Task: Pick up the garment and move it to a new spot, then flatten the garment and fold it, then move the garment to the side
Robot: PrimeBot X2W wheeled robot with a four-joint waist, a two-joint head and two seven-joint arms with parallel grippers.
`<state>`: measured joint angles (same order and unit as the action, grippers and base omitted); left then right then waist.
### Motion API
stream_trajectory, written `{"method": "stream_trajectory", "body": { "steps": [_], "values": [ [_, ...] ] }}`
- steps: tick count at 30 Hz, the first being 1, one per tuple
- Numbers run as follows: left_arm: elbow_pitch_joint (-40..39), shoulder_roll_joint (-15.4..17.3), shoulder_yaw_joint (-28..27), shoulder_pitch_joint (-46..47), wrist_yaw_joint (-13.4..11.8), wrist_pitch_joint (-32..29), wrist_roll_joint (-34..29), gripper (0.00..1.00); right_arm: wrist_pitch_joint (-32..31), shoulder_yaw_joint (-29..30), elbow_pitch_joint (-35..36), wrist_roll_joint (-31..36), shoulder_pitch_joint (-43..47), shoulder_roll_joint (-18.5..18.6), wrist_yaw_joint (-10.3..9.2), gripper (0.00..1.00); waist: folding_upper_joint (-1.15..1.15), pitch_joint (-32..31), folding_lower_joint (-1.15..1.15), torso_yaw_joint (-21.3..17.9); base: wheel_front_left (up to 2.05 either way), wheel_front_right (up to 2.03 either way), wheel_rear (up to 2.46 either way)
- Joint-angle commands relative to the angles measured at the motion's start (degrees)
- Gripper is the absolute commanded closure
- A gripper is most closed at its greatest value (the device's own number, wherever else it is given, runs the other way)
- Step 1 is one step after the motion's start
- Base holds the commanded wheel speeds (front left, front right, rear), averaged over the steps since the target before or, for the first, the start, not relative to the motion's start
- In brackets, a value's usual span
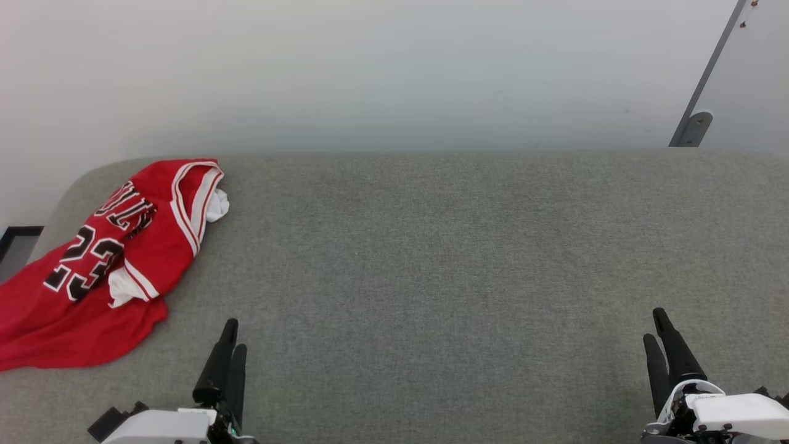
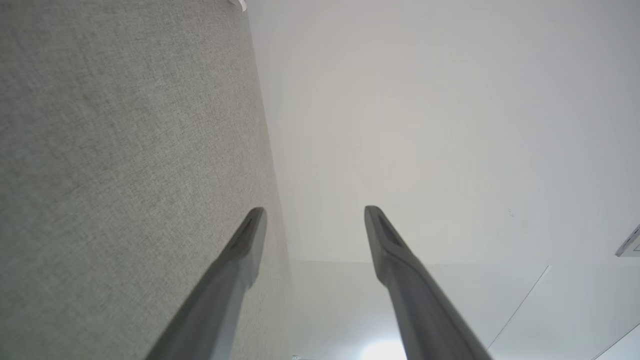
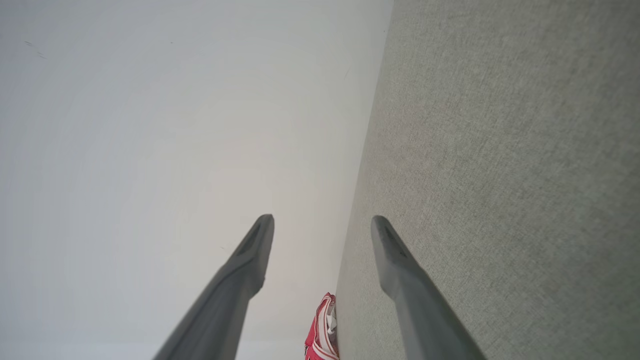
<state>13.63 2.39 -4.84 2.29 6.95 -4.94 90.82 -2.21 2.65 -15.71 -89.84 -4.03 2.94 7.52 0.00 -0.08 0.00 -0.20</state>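
One red sleeveless basketball jersey (image 1: 92,265) lies crumpled at the far left end of the grey fabric-covered tabletop (image 1: 431,246), close to the back edge. Its lower part runs to the left border of the head view. It isn't flat: the body is folded over itself, and white lining shows at two spots, one by the striped armhole at the top and one near the middle. The trim is white with red stripes.

One number can be read, 23, in black with a white outline, tilted but roughly upright from the head camera. The black lettering beside it is partly caught in a fold and can't be read in full.

Two grippers hover at the near edge, each with two long dark fingers. The left gripper (image 1: 235,334) is near the jersey's hem but clear of it. Its fingers are spread apart with nothing between them. The right gripper (image 1: 654,325) is well apart from the jersey, at the opposite end, and is likewise spread and empty.

Behind the tabletop is a plain white wall (image 1: 370,61), with one slanted grey metal bar (image 1: 703,86) at the upper right.
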Motion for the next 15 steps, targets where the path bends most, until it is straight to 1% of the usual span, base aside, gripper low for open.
{"method": "stream_trajectory", "body": {
  "steps": [1, 8, 15],
  "values": [
    [-1.33, 0.66, 0.16, 0.61, -0.24, 0.32, -0.81, 0.00, 0.57, -0.60, 1.03, 1.13, -1.34, 0.57, 0.00, 0.00, 0.00, -0.02, 0.00, -0.01, 0.00, 0.00, 0.00],
    [-2.36, 2.02, 1.18, 0.18, -0.52, 2.12, -4.66, 0.00, 2.38, -1.87, 0.71, 5.85, -1.89, 1.36, 0.00, 0.00, 0.00, -0.16, 0.00, -0.10, 0.00, 0.00, 0.00],
    [-2.60, 3.95, 2.86, -0.13, -1.34, 4.80, -10.78, 0.00, 3.97, -2.45, 0.26, 13.50, -2.44, 1.75, -0.01, 0.00, 0.00, -0.32, 0.00, -0.20, 0.00, 0.00, 0.00]
  ]
}}
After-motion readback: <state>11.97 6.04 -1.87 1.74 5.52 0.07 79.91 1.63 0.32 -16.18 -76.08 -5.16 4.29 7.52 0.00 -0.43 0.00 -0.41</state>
